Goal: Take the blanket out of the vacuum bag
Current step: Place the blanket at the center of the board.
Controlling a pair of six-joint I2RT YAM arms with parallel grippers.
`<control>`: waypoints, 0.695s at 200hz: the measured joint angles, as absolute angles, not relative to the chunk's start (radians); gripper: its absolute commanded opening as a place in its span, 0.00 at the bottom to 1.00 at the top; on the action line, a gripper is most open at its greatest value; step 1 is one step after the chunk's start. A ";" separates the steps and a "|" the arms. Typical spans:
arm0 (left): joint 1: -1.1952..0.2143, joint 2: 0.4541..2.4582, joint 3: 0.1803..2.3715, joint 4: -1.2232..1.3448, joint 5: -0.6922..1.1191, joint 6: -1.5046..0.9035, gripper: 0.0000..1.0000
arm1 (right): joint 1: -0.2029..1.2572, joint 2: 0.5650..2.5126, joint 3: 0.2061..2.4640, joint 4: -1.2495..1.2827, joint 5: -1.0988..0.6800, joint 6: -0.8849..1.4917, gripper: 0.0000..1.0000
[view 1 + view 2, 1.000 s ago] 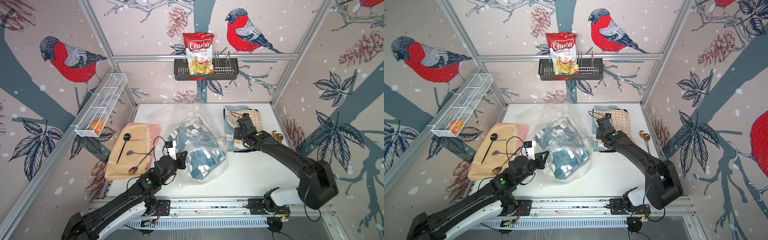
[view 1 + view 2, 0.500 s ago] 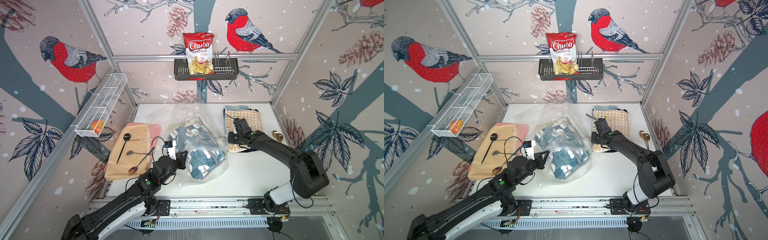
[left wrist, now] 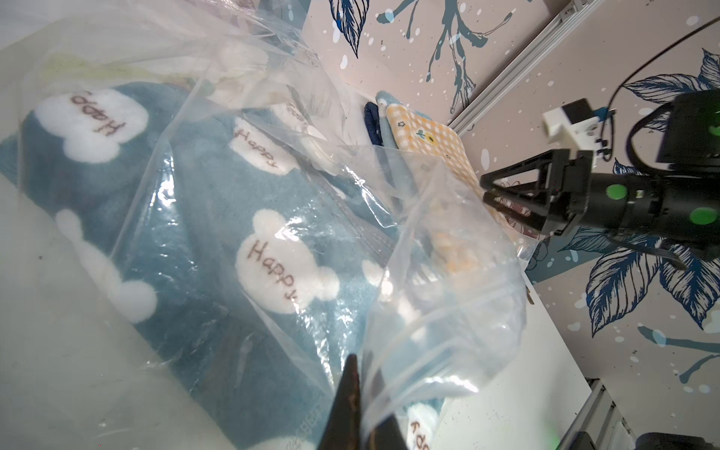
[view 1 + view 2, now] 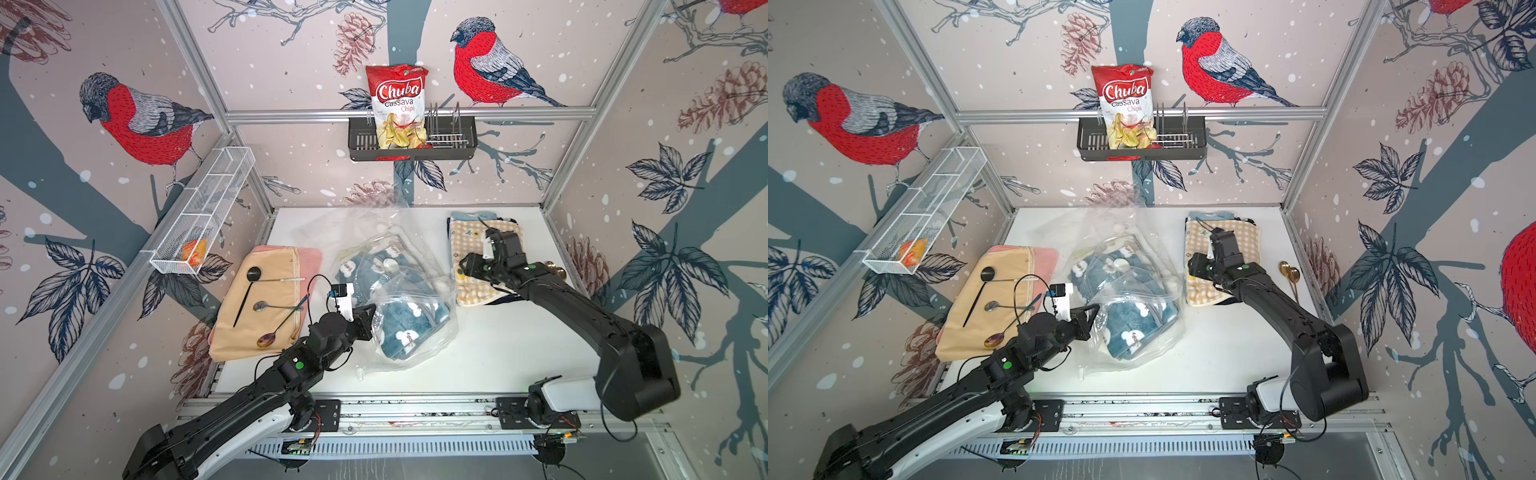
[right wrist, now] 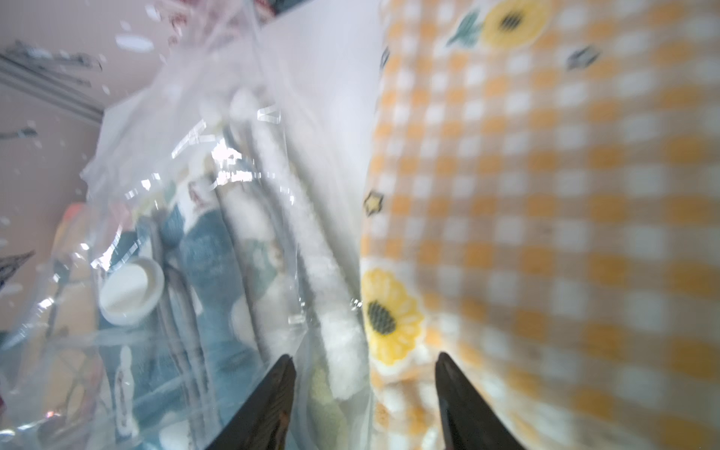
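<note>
The vacuum bag (image 4: 399, 232), clear and crinkly, lies mid-table with its white valve cap (image 4: 389, 263) facing up. The blanket (image 4: 409, 328), blue with white "Happy" patches, sits folded inside it. My left gripper (image 4: 371, 309) is shut on the bag's near zip-seal edge; in the left wrist view the plastic is pinched between its closed jaws (image 3: 356, 366). My right gripper (image 4: 463, 264) stands open at the bag's right side, over a yellow checked cloth (image 4: 478, 286). In the right wrist view the gripper (image 5: 365, 355) has the bag's side and the cloth's edge in front of it, and nothing is gripped.
A beige folded cloth (image 4: 266, 332) with three spoons lies at the left. Gold spoons (image 4: 1289, 272) rest by the right wall. A white wire basket (image 4: 199, 216) hangs on the left wall. On the back wall, a black rack (image 4: 453, 143) holds a chips bag.
My right gripper has opened and swung left, off the middle of the checked cloth toward the bag's right side. The left gripper has stayed shut on the bag's edge.
</note>
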State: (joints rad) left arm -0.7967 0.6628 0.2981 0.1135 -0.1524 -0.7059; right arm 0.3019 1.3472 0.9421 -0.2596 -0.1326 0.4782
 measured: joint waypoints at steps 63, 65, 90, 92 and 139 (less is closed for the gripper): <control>-0.797 0.725 0.326 0.106 -0.130 -0.705 0.00 | 0.086 1.262 0.680 -0.139 -0.216 0.571 0.56; -0.797 0.726 0.328 0.104 -0.130 -0.704 0.00 | 0.081 1.262 0.669 -0.133 -0.219 0.577 0.56; -0.797 0.720 0.357 0.060 -0.128 -0.698 0.00 | 0.041 1.271 0.568 -0.059 -0.224 0.607 0.56; -0.797 0.718 0.358 0.055 -0.128 -0.698 0.00 | 0.038 1.272 0.563 -0.054 -0.225 0.607 0.56; -0.797 0.669 0.369 -0.001 -0.127 -0.699 0.01 | -0.041 1.354 0.534 0.033 -0.271 0.641 0.57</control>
State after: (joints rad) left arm -0.7967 0.6689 0.3687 -0.0013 -0.1268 -0.6991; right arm -0.0406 1.3537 0.5339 0.0326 -0.2707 0.6415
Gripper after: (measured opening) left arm 0.052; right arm 0.564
